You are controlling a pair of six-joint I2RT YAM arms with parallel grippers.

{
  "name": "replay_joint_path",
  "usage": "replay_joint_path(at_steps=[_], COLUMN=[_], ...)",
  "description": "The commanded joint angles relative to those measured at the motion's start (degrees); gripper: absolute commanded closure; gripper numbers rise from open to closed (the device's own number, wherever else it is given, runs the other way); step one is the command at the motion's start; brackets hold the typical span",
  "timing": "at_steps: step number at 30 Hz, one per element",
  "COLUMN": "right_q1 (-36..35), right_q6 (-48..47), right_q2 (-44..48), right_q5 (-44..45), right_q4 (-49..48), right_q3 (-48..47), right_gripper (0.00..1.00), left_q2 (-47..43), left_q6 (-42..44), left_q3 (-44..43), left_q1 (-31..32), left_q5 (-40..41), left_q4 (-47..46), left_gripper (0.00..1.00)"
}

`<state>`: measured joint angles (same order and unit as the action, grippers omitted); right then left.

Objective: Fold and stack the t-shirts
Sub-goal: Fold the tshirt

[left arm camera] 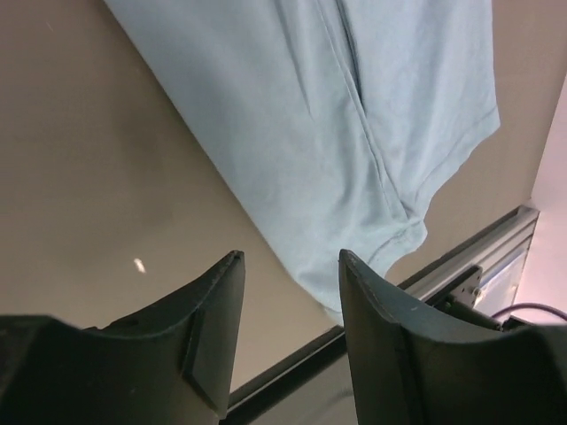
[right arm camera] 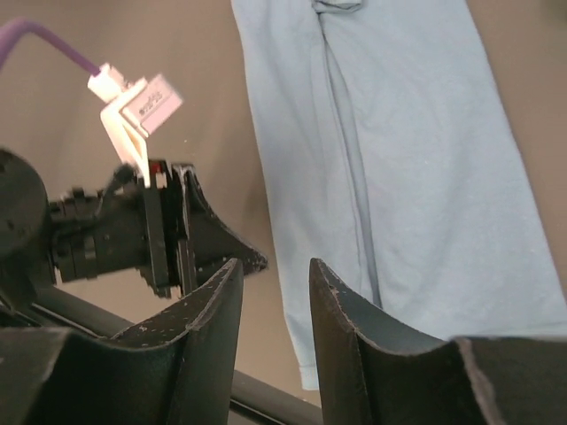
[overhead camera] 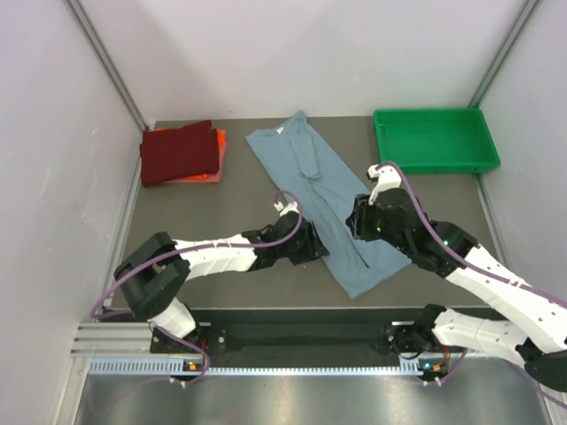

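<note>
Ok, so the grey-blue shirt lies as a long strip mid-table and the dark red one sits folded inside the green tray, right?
Not quite: the dark red shirt sits folded on the orange shirt at the far left, not in the green tray, which is at the far right, as the top external view shows. The grey-blue shirt does lie as a long strip mid-table.

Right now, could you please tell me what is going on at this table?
Two robot arms are folding shirts. A grey-blue shirt lies folded into a long narrow strip, slanting across the middle of the table. The left end effector and the right end effector sit on either side of its near end, both open and holding nothing. At the far left, a dark red shirt lies folded on top of an orange shirt. A green tray stands at the far right.
</note>
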<state>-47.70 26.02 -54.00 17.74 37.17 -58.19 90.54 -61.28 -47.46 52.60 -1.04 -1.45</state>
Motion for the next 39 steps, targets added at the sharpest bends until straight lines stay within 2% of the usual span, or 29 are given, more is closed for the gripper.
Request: replay_joint_path(at_steps=[1,8,17,22,28,34,38,39], right_q1=[1.3,2.3,2.7,2.8,2.9,2.9,2.9,3.0], right_q6=[-2.4,-3.2,-3.2,-2.9,-2.7,-2.5,-2.6,-2.6], right_q2=[3.2,6.9,10.5,11.7,12.4,12.6,13.5,13.6], right_q5=[-0.4,-1.7,-2.5,-2.5,-2.6,-3.4,-3.1,-3.1], right_q4=[0.7,0.9,1.8,1.8,1.7,1.5,1.7,1.8], right_q3=[-0.3,1.9,3.2,3.8,4.7,5.5,5.7,5.7], right_gripper=[0.63,0.63,0.63,0.63,0.63,0.63,0.63,0.63], left_q2=[1.8,3.6,9.7,10.4,13.1,14.5,13.6,13.3], left_q6=[-8.9,-15.5,-19.8,-21.8,-22.0,-22.0,-21.9,-21.9], left_q3=[0.8,-0.9,-4.8,-4.2,-6.6,-8.2,-8.0,-8.0], left_q1=[3.5,15.8,19.5,20.2,21.7,22.2,22.4,22.5], left_q5=[8.0,14.8,15.3,16.6,15.8,15.7,17.1,17.3], left_q4=[-3.8,-1.6,1.1,-1.9,-1.2,0.1,1.2,1.2], left_gripper=[0.48,0.49,0.50,0.50,0.52,0.60,0.71,0.77])
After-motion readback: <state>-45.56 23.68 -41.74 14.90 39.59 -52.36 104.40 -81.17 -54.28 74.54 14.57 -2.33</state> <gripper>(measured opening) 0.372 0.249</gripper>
